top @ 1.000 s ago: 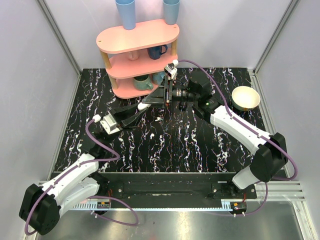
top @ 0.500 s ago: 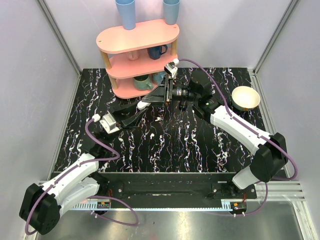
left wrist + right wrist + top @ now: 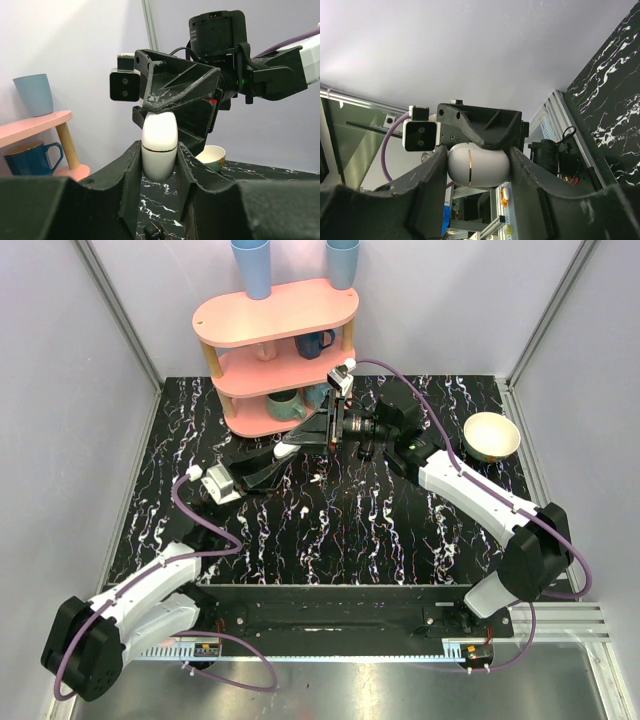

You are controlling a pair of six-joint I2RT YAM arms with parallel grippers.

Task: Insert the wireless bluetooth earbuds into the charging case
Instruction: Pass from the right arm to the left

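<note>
The left hand [image 3: 159, 170] pinches the white charging case [image 3: 159, 137] by its sides, clear of the counter [image 3: 350, 530]. Its long axis crosses that grip and spans the right hand [image 3: 478, 150] finger to finger, closed on its ends. A black earbud shows on the counter.

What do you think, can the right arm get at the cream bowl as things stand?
Probably not yet: its path to the bowl looks free, but the right gripper is shut on the white charging case, which the left gripper also grips.
</note>
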